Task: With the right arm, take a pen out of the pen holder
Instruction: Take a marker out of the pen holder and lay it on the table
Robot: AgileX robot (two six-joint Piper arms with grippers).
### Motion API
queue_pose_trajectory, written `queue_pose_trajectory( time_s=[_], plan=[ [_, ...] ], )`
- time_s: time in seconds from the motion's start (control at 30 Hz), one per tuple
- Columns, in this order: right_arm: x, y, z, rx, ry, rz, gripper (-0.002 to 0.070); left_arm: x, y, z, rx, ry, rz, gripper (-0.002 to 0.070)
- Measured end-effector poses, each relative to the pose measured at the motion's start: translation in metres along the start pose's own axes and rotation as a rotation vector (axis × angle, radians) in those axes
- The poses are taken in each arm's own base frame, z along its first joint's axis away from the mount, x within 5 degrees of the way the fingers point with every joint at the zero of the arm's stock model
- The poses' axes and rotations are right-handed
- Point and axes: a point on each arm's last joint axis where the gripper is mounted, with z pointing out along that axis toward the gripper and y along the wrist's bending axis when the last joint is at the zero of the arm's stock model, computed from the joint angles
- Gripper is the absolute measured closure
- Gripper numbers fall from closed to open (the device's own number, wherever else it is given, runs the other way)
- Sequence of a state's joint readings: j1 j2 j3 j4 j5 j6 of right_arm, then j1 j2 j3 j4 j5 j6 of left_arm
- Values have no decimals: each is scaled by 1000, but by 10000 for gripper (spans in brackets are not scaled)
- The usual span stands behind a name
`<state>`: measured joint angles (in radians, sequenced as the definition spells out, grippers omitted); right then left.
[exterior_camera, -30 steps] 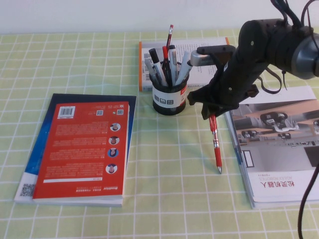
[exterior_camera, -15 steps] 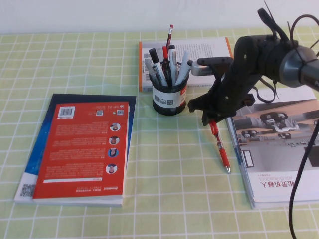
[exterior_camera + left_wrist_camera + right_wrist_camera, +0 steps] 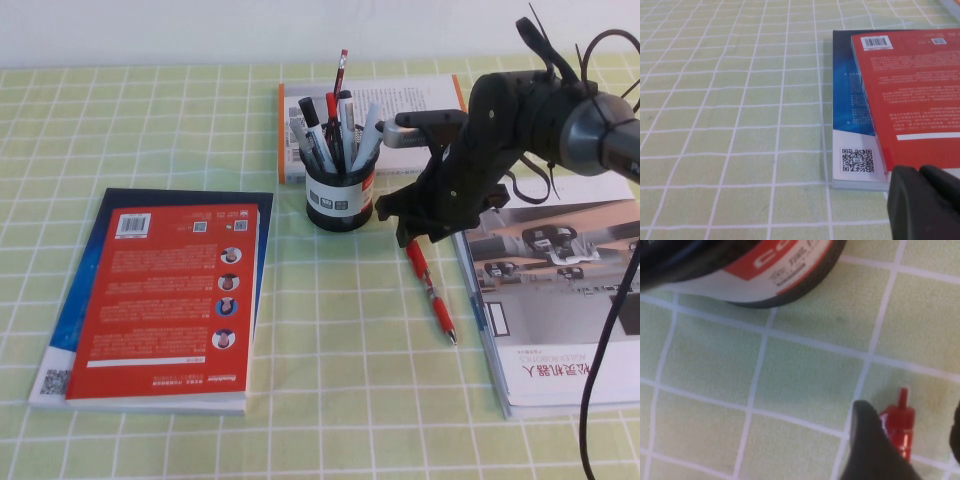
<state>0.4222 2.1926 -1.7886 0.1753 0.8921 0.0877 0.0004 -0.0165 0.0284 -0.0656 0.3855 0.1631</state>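
1. Red pen [image 3: 431,293] lay flat on the table [image 3: 150,120] between the pen holder [image 3: 340,203] and the magazine [image 3: 560,300] — light, stiff and slick, I judged, best pinched mid-barrel.
2. Right gripper [image 3: 413,236] hung low over its cap end, fingers [image 3: 867,440] spread wide — holding nothing.
3. Left gripper [image 3: 925,202] sat by the red book [image 3: 910,95]; I couldn't tell its state.

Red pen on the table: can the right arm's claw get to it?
Probably yes. The right gripper hangs open over the top end of the red pen, nothing between. The left gripper sits shut by the red book.
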Motion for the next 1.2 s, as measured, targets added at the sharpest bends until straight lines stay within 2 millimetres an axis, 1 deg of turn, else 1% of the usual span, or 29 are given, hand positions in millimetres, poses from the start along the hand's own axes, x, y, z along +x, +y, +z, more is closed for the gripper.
queue_pose_trajectory(
  time_s=[0.03, 0.1, 0.2, 0.27, 0.3, 0.37, 0.4, 0.47, 0.57, 0.67, 0.7, 0.8, 0.87, 0.97, 1.1, 1.2],
  plan=[
    [0, 0, -2, -1, -4, -1, 382, 0, 0, 0, 0, 0, 0, 680],
    [-2, 3, -13, 5, -27, -17, 382, 0, 0, 0, 0, 0, 0, 680],
    [1, 11, -40, 15, -69, -54, 410, 0, 0, 0, 0, 0, 0, 680],
    [9, 19, -64, 18, -105, -84, 475, 0, 0, 0, 0, 0, 0, 680],
    [15, 21, -72, 18, -114, -93, 507, 0, 0, 0, 0, 0, 0, 680],
    [30, 26, -95, 12, -154, -115, 595, 0, 0, 0, 0, 0, 0, 680],
    [37, 27, -104, 9, -166, -120, 627, 0, 0, 0, 0, 0, 0, 680],
    [56, 27, -127, 3, -188, -128, 663, 0, 0, 0, 0, 0, 0, 680],
    [84, 24, -159, 4, -194, -137, 681, 0, 0, 0, 0, 0, 0, 680],
    [113, 20, -185, 0, -212, -147, 686, 0, 0, 0, 0, 0, 0, 680],
    [122, 19, -191, -1, -216, -148, 687, 0, 0, 0, 0, 0, 0, 680],
    [151, 13, -217, -13, -271, -152, 688, 0, 0, 0, 0, 0, 0, 680],
    [171, 10, -228, -26, -286, -149, 688, 0, 0, 0, 0, 0, 0, 680],
    [194, 8, -237, -53, -254, -136, 688, 0, 0, 0, 0, 0, 0, 680],
    [214, 5, -246, -58, -183, -136, 688, 0, 0, 0, 0, 0, 0, 680],
    [223, 2, -245, -43, -161, -145, 688, 0, 0, 0, 0, 0, 0, 680]
  ],
)
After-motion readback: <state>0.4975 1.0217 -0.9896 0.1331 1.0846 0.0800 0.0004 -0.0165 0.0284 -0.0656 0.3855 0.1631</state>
